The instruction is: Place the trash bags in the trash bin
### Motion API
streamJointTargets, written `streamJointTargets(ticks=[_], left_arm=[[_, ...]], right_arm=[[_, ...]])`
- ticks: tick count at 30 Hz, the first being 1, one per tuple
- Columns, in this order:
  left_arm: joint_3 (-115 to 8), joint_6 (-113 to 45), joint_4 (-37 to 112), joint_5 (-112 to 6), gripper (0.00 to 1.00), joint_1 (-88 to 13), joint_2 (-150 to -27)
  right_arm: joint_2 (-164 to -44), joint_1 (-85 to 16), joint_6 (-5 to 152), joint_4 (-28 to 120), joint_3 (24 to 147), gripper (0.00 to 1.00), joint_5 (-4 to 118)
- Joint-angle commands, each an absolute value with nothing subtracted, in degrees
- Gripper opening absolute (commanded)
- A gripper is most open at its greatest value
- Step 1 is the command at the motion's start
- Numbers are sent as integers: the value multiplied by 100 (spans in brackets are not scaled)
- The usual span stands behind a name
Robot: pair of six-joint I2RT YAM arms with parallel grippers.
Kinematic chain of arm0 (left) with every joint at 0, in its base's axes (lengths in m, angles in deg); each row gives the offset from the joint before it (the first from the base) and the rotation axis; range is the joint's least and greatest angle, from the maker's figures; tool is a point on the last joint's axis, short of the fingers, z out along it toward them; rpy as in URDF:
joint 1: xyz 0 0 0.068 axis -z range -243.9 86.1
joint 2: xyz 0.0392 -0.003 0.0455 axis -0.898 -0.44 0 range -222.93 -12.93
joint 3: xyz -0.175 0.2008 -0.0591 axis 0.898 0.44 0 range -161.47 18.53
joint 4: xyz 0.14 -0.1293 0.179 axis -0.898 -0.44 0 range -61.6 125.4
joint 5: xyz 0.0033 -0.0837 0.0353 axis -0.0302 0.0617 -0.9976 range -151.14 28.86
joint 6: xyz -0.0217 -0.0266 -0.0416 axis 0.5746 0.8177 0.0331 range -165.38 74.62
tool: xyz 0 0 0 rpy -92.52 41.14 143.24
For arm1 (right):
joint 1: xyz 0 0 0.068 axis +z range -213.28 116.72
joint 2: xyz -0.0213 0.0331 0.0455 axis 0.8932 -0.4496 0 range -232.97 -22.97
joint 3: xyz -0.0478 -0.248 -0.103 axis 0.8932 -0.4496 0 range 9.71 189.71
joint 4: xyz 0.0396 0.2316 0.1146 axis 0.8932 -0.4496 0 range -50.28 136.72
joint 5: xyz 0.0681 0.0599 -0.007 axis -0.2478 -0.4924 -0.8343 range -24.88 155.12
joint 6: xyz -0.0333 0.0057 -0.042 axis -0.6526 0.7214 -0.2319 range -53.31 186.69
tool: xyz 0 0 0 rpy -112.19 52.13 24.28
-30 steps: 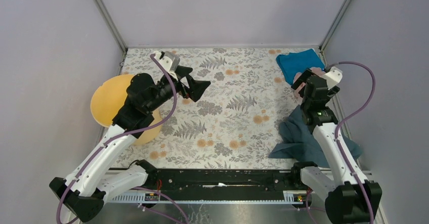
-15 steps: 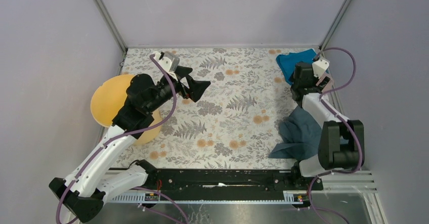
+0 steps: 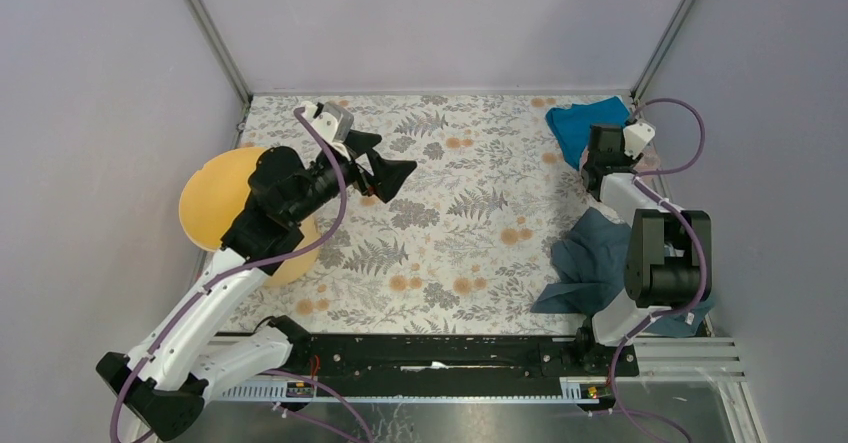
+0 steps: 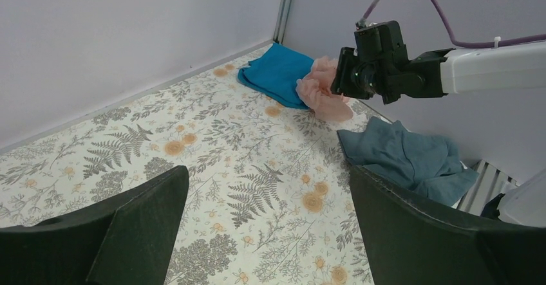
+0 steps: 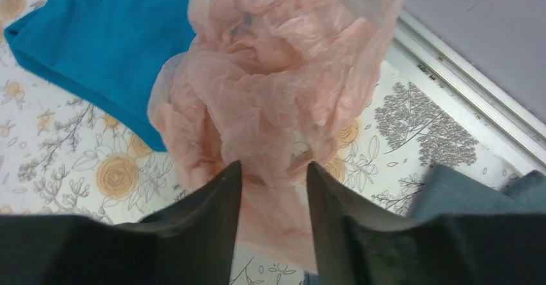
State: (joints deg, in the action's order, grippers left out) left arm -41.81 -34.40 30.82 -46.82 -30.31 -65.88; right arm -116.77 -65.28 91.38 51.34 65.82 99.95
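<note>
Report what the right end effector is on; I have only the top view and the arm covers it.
Observer: In the right wrist view, the right end effector straddles the pale-pink trash bag, and crinkled plastic fills the gap between its fingers.
Operator: Confirm the grip.
Observer: The fingers stand apart with plastic between them. I cannot tell whether they pinch it yet.
Operator: Check that no cloth is caught.
Observer: Only pink plastic sits between the fingers. The bright blue cloth lies off to the bag's side, outside them.
</note>
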Motion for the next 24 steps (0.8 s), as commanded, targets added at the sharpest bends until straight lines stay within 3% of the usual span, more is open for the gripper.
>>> streamJointTargets(ticks=[1, 3, 7, 14, 19, 24], left_arm=[[-4202, -3395, 3359, -4649, 99, -3015, -6681], [-4192, -3396, 3358, -4691, 99, -3019, -6732], [-4176, -3396, 3359, -4768, 99, -3014, -6804], [-4194, -3323, 3349, -4808, 99, -3006, -6987], [-4194, -3224, 3352, -4962, 99, -3006, -7005], [-4294, -2706, 3091, -5326, 99, -2945, -7154]], right_arm=[[-11421, -6531, 9352, 5291, 6423, 32, 9500], [-11307, -6531, 9470, 5277, 6283, 16, 9308], [-10879, -6523, 9584, 5207, 5929, 0, 8317], [-9631, -5727, 9724, 5159, 5072, 0, 5975], [-8937, -4294, 9815, 5049, 4554, 0, 5249], [-8717, -3750, 10074, 4899, 4239, 0, 4099]])
